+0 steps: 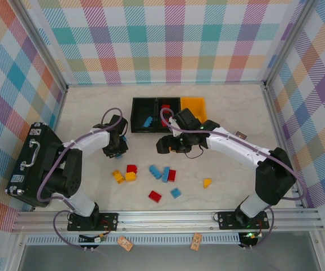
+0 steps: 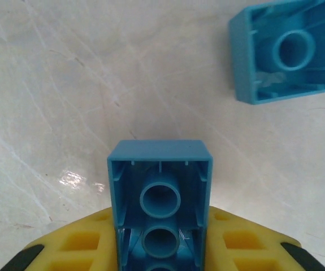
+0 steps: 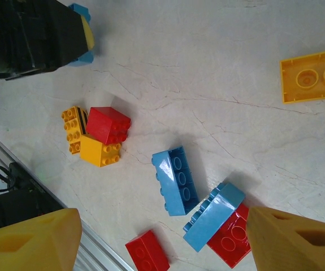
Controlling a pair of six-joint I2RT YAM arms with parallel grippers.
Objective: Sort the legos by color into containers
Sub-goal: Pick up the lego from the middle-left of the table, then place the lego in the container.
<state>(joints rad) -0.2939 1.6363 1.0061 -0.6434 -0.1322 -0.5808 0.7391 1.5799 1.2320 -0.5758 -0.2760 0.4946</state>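
Observation:
In the left wrist view my left gripper (image 2: 159,248) is shut on a blue lego (image 2: 159,197), its hollow underside facing the camera between the yellow fingers (image 2: 77,243). A second blue lego (image 2: 286,53) lies on the table just beyond. From above, the left gripper (image 1: 117,148) sits left of the containers (image 1: 141,103): two black bins and a yellow one (image 1: 193,105). A blue lego (image 1: 148,121) lies in the left black bin. My right gripper (image 1: 163,145) hangs open over loose legos, with nothing between its fingers (image 3: 32,240). Below it lie a blue lego (image 3: 176,180) and a red one (image 3: 148,251).
More red, blue and yellow legos are scattered across the near middle of the table, including a yellow one (image 1: 207,182) apart on the right. A black suitcase (image 1: 32,164) stands at the left edge. Checked walls enclose the table and a metal rail (image 1: 168,217) runs along the front.

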